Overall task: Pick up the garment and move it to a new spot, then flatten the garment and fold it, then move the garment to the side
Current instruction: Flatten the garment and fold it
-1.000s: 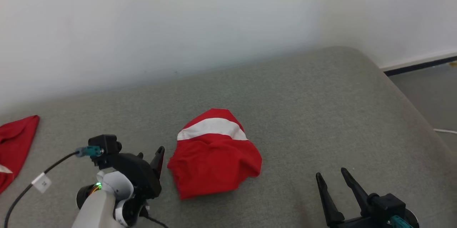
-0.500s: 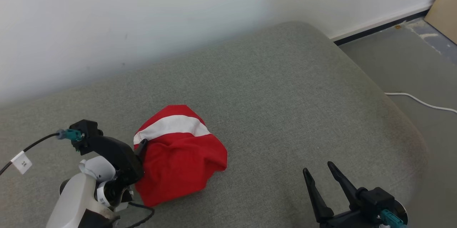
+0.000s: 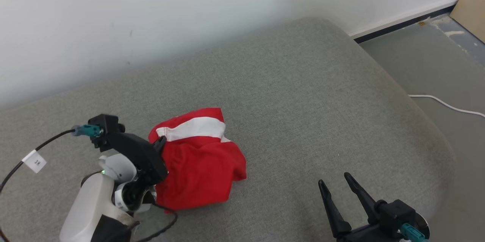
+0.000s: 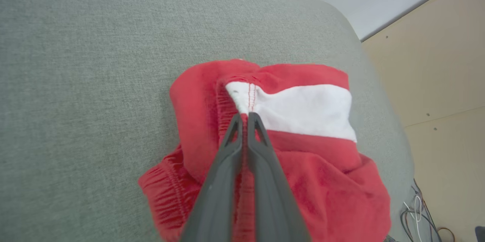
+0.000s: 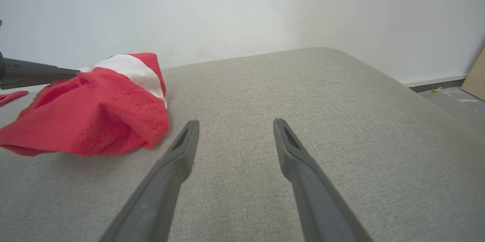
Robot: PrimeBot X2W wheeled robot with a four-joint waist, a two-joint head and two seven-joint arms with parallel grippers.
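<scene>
L tool (image 4: 245, 115) has clamped shut since 1 s ago and now pinches the red-and-white garment (image 4: 303, 113) at the white-band seam. Cloth bunches around the tips, the rest sprawls just right of them on the grey cushion (image 3: 303, 94). R tool (image 3: 335, 178) is wide open, well apart.

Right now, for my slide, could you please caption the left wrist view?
Left hand shut on the red-and-white garment near its white band, on the grey cushion.

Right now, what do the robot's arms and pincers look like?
The left pincer and right pincer each have two long tapering dark fingers on black mounts with teal connectors. The white left forearm trails a black cable with a white tag.
</scene>
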